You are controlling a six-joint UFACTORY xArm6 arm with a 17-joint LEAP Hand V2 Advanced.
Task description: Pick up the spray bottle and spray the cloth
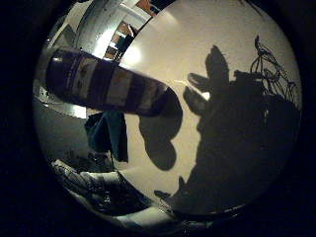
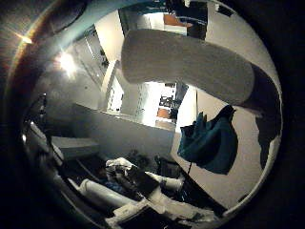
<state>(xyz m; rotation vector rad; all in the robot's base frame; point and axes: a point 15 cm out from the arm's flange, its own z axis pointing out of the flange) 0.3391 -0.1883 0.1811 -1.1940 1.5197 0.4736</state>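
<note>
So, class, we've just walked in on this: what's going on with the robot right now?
The view looks out from the robot hand's palm over a white table. A spray bottle with a banded label sits very close to the palm, so it seems to be held or about to be grasped, though no fingers show directly. A teal cloth lies at the table's edge beside the bottle. The hand's shadow falls across the tabletop. Whether any spraying has happened cannot be told.

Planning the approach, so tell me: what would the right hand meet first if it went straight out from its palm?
Probably the spray bottle, which lies across both palm views, close by. Past it are the white table and teal cloth; depth is unclear.
</note>
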